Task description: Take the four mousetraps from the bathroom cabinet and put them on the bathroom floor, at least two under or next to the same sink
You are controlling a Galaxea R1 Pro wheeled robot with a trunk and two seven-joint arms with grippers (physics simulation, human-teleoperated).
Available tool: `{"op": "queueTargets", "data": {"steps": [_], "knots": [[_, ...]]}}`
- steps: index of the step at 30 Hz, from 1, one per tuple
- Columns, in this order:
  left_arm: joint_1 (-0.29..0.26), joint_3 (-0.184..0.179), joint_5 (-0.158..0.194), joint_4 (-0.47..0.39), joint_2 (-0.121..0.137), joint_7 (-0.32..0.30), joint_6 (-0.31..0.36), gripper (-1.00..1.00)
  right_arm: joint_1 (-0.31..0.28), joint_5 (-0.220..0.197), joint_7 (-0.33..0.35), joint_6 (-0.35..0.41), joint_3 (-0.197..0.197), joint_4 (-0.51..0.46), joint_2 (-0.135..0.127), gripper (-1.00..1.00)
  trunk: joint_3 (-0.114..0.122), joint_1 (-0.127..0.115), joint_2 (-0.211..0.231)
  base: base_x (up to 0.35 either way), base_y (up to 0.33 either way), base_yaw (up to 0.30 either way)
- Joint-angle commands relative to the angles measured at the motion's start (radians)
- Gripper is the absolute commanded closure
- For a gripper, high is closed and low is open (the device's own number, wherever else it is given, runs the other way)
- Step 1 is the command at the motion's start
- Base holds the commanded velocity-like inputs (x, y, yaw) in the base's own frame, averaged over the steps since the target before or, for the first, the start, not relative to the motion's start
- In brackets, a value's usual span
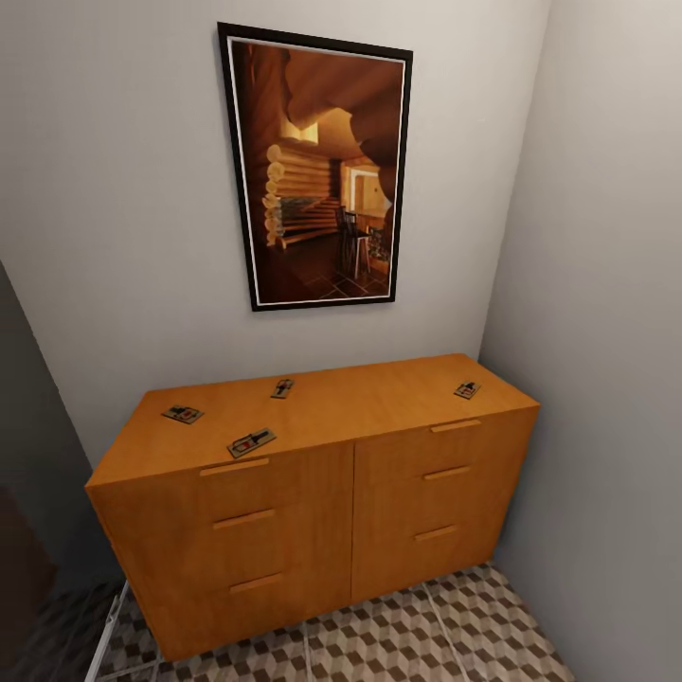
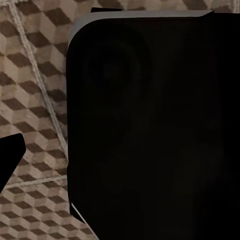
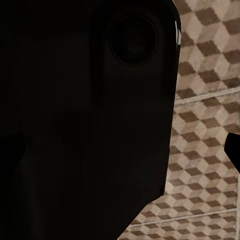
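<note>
The orange-brown cabinet [image 1: 313, 493] stands against the wall ahead in the head view, drawers closed. Four mousetraps lie flat on its top, well apart: one at the left [image 1: 183, 414], one near the front edge [image 1: 252, 441], one toward the back [image 1: 282, 387], one at the right end [image 1: 466, 389]. The cube-patterned bathroom floor [image 1: 426, 635] spreads in front of it. In the left wrist view a black finger [image 2: 11, 157] juts in at the frame's edge over the tiles [image 2: 35, 75]. The right wrist view has a finger [image 3: 235, 150] at its edge too. Both fingers sit far out, jaws spread, holding nothing.
A dark-framed picture [image 1: 317, 170] hangs above the cabinet. A grey wall [image 1: 606, 379] closes in right beside the cabinet's end, and a dark panel [image 1: 19, 568] and pale rail [image 1: 104, 635] stand at the left. My dark body [image 2: 150, 130] blocks much of both wrist views.
</note>
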Motion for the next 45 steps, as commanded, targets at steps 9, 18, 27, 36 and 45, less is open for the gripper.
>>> {"op": "queueTargets", "data": {"steps": [9,18,27,36,45], "knots": [[0.0,0.001,0.003,0.001,0.0,-0.002,-0.003,-1.0,0.0,-0.006,0.0,0.001,-0.005,-0.001,0.0,-1.0,-0.001,0.0,0.0,0.0,0.0,0.0],[0.0,0.0,0.003,0.0,0.0,-0.003,-0.003,-1.0,0.0,-0.007,0.0,0.001,-0.005,0.0,0.0,-1.0,-0.001,0.0,0.0,0.0,0.0,0.0],[0.0,-0.001,0.003,0.0,-0.001,-0.004,-0.004,-1.0,0.0,0.003,0.0,0.0,0.0,-0.001,0.0,-1.0,-0.001,0.0,0.0,0.0,0.0,0.0],[0.0,-0.001,0.002,0.0,-0.001,-0.003,-0.008,-1.0,0.0,0.006,0.004,-0.001,0.002,-0.001,-0.001,-1.0,-0.001,0.0,0.0,0.0,0.0,0.0],[0.0,-0.001,0.002,0.0,0.0,-0.003,-0.011,-1.0,0.0,-0.002,0.004,0.006,-0.005,-0.001,-0.001,-1.0,-0.001,0.0,0.0,0.0,0.0,0.0]]}}
